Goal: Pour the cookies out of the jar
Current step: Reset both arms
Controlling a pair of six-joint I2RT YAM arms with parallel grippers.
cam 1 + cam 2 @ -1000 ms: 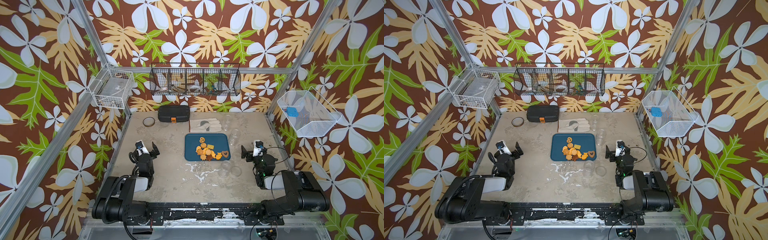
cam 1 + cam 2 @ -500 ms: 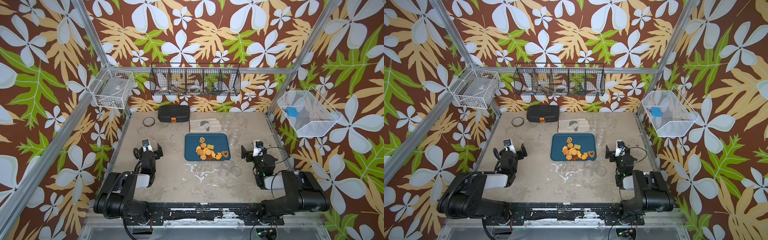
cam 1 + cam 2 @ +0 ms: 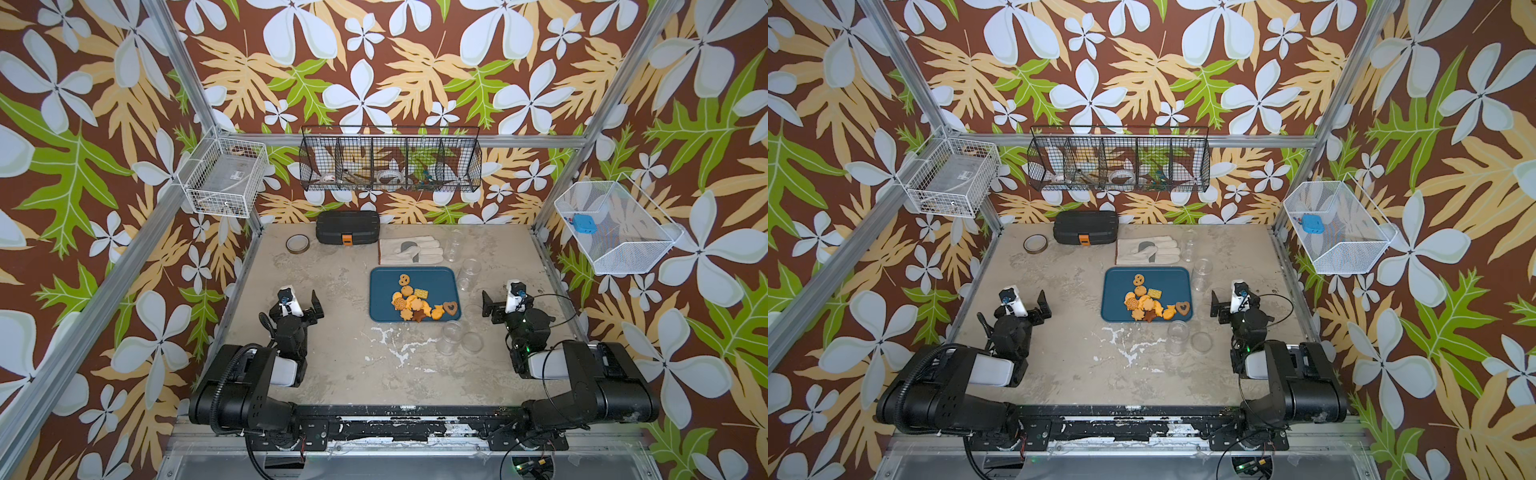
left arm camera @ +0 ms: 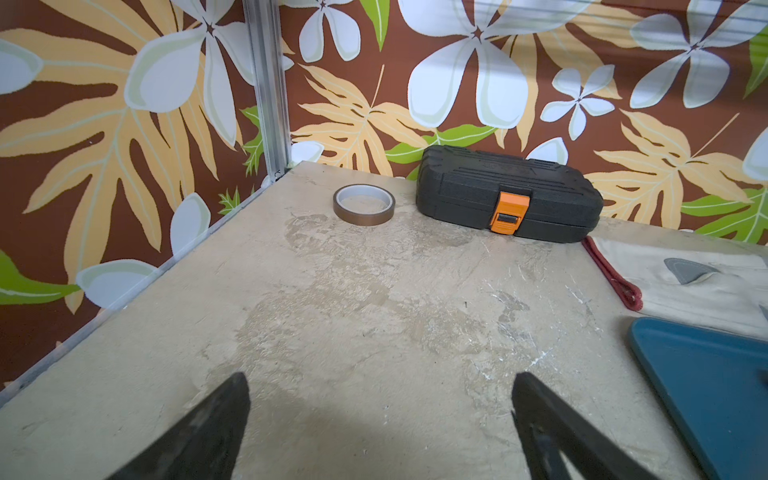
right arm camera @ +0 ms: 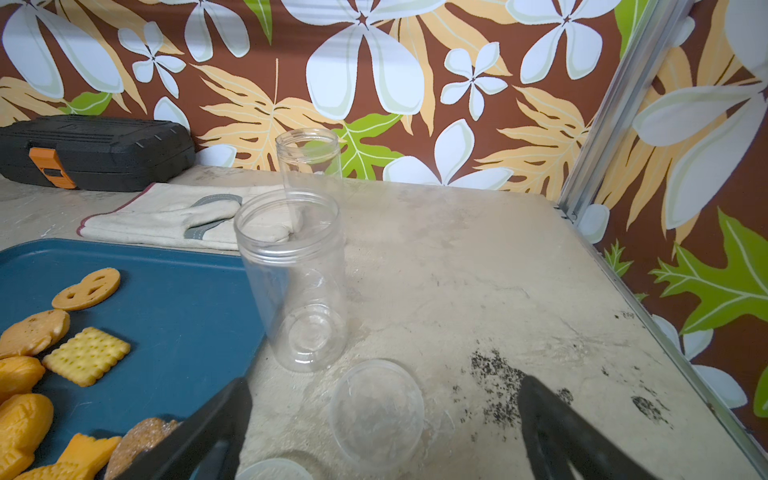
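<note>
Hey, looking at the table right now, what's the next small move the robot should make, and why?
Probably just settle both arms at rest. The orange and brown toy cookies already lie on the blue plastic tray, the clear plastic jar beside it stands upright and empty, and the left claw and right claw are open, holding nothing.

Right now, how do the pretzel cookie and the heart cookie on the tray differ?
The pretzel cookie is orange, the heart cookie brown. The pretzel cookie lies toward the far edge of the blue tray, the heart cookie by its near right corner. Both lie flat on that tray.
</note>
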